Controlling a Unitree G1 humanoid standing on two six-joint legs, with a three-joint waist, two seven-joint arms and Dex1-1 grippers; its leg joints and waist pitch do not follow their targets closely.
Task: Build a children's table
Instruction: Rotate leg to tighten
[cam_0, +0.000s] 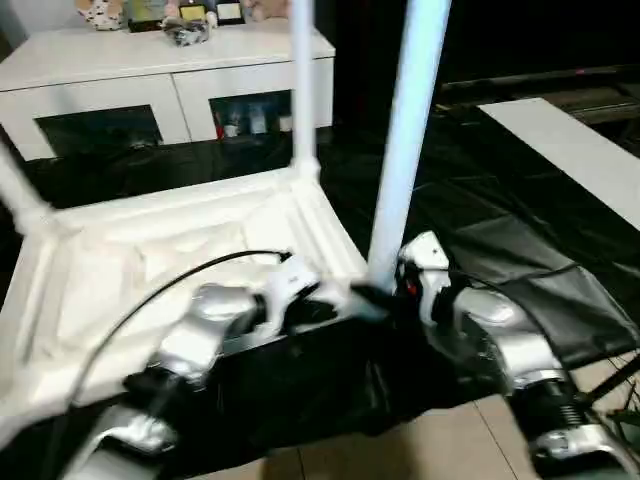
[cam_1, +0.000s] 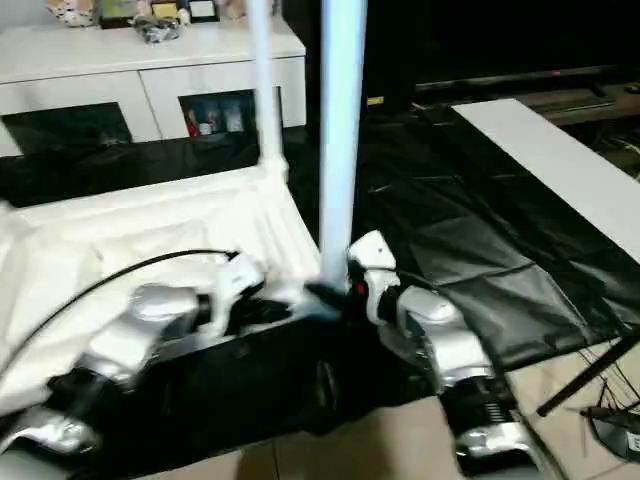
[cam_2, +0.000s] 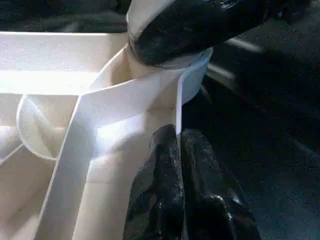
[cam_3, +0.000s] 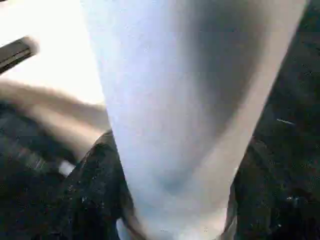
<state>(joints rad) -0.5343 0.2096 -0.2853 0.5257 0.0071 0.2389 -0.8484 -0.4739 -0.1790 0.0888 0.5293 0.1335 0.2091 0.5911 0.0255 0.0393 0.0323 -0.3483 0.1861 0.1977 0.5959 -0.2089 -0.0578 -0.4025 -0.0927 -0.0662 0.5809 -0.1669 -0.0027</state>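
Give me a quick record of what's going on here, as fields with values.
Work: upturned white tabletop on black sheet, ribbed underside up
Leg in hand: near leg, upright at the tabletop's near corner socket
Right gripper: fingers closed around that leg's base
Left gripper: shut, pinching the tabletop's rim by the socket
Other legs: far leg standing upright in its corner
Background: white cabinet, flat white board
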